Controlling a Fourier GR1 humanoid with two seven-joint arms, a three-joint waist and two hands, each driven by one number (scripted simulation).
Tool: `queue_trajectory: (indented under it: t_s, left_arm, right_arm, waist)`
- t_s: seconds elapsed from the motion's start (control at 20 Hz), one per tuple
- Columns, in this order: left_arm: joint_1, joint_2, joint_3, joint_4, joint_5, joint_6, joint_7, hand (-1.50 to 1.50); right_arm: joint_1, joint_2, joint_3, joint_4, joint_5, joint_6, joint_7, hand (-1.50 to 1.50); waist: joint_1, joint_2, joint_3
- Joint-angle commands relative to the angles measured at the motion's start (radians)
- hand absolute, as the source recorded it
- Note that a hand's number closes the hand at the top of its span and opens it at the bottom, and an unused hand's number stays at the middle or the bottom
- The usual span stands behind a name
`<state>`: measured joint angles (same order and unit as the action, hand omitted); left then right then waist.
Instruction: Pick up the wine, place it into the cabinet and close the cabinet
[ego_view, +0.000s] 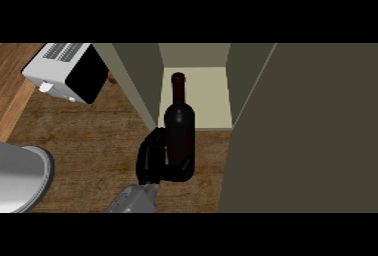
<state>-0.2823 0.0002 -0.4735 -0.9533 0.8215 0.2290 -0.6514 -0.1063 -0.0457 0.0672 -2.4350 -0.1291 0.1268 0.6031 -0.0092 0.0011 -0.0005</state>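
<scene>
- Fingers of the black robot hand (156, 159) curl round the lower body of the wine bottle (179, 122), thumb wrapped at its base; a grey forearm runs down to the view's lower edge. Which arm this is I cannot tell for sure; its entry at lower left suggests the left, and no second hand shows.
- Wine bottle stands about upright, held at the mouth of the open cabinet (196, 95), its neck reaching over the pale shelf floor.
- Handling, as a judgement: dark glass, smooth and rigid, likely heavy low down, slippery and breakable; the wide cylindrical body is the sensible place to hold, not the narrow neck.
- Cabinet walls are flat, matt olive-grey; the open door (310, 135) fills the right side as a broad plain panel.
- Tabletop (81, 140) is brown wood grain.
- White boxy toaster (70, 72) sits far left; a rounded grey form (22, 175) shows at the left edge.
</scene>
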Motion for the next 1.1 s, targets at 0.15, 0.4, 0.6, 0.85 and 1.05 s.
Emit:
queue_trajectory:
  t_s: [0.15, 0.4, 0.6, 0.85, 1.05]
  left_arm:
    - [-0.14, 0.0, -0.015, 0.11, 0.083, 0.026, -0.047, 1.5]
    - [-0.218, 0.0, -0.027, 0.158, 0.117, 0.034, -0.049, 1.5]
    - [-0.326, 0.0, -0.042, 0.298, 0.212, 0.027, -0.09, 1.5]
    - [-0.337, 0.0, -0.025, 0.308, 0.241, 0.038, -0.071, 1.5]
    - [-0.485, 0.0, 0.024, 0.406, 0.29, 0.031, -0.042, 1.5]
  right_arm:
    - [-0.008, -0.013, -0.032, -0.062, -0.079, -0.008, 0.051, -1.5]
    - [0.003, -0.001, -0.023, -0.01, -0.063, 0.007, 0.003, -1.5]
    - [0.02, 0.011, -0.032, 0.052, -0.063, 0.026, -0.066, -1.5]
    - [0.042, 0.019, -0.01, 0.031, -0.026, 0.01, -0.069, -1.5]
    - [0.0, 0.002, -0.023, 0.069, -0.04, 0.021, -0.068, -1.5]
  waist:
    - [0.0, 0.0, 0.0]
    - [0.001, 0.0, 0.0]
    - [-0.008, 0.002, 0.0]
    - [-0.005, 0.001, 0.0]
    - [-0.014, 0.004, 0.0]
